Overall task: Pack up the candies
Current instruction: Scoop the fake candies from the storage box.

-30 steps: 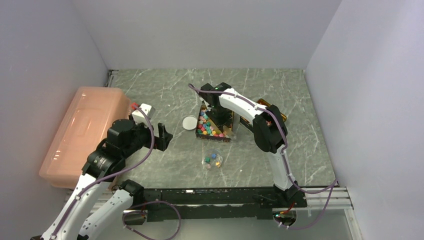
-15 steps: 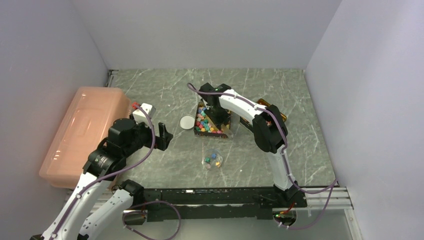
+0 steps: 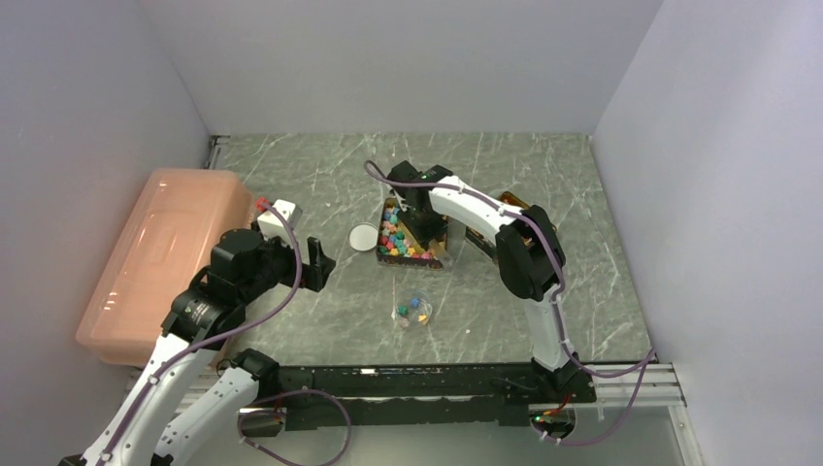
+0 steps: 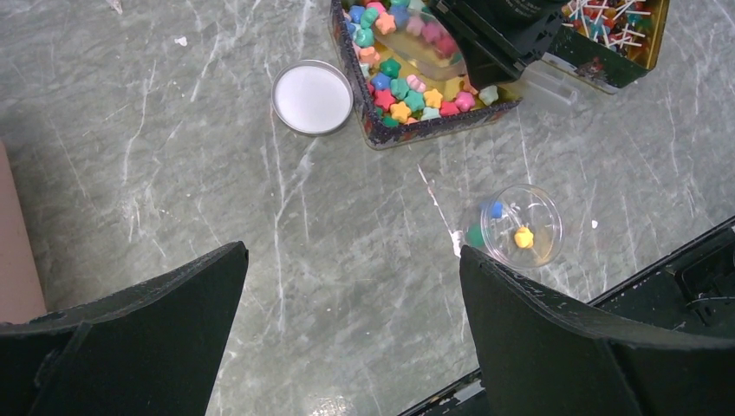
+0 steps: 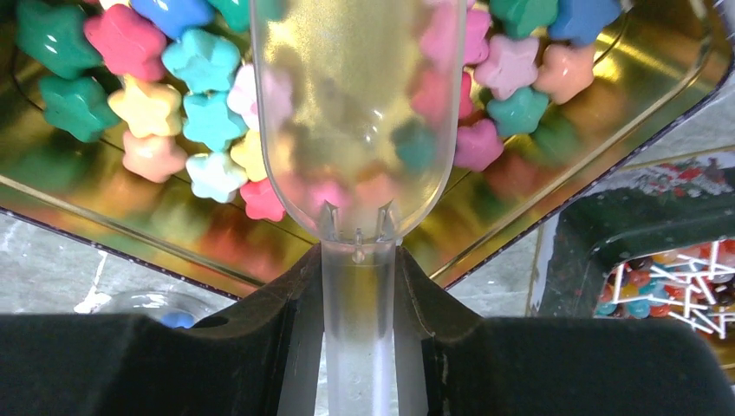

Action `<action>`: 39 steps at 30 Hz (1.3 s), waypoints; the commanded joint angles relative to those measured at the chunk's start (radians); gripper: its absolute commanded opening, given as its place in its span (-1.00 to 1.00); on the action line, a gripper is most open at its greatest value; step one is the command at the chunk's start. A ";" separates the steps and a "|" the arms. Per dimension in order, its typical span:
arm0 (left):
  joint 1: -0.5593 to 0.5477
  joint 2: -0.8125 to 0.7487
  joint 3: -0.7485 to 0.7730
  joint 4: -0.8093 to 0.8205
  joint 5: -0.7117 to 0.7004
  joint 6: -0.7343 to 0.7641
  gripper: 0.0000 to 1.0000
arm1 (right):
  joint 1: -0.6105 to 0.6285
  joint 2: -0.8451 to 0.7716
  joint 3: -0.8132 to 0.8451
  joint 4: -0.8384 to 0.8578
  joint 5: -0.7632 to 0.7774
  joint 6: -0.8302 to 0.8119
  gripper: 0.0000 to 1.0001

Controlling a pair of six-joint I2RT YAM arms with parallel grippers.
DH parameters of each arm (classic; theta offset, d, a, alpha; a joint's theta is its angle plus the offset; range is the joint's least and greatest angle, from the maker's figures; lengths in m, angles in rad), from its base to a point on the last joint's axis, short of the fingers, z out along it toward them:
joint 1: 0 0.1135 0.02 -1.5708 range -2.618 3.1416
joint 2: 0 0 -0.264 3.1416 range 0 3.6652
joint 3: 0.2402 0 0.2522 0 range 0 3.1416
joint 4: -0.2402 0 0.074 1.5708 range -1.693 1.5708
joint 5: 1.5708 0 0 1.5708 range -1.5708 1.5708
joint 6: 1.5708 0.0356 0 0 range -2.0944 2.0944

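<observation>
Candies (image 4: 400, 91), star-shaped and many-coloured, fill a gold tin (image 4: 433, 128); a few sit in a clear jar (image 4: 537, 217) nearby on the table (image 4: 217, 217). Right gripper (image 5: 358, 282) is clamped on the handle of a clear scoop (image 5: 355, 113) over the tin. Left gripper (image 4: 351, 260) hangs fully spread, holding nothing.

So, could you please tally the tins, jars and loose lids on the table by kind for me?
Gold tins: 2
Clear round jar: 1
White lid: 1
Total: 4
</observation>
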 commanded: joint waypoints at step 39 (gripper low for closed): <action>0.031 0.023 0.001 0.032 0.027 0.012 0.98 | 0.014 -0.043 0.028 0.194 -0.036 -0.046 -1.00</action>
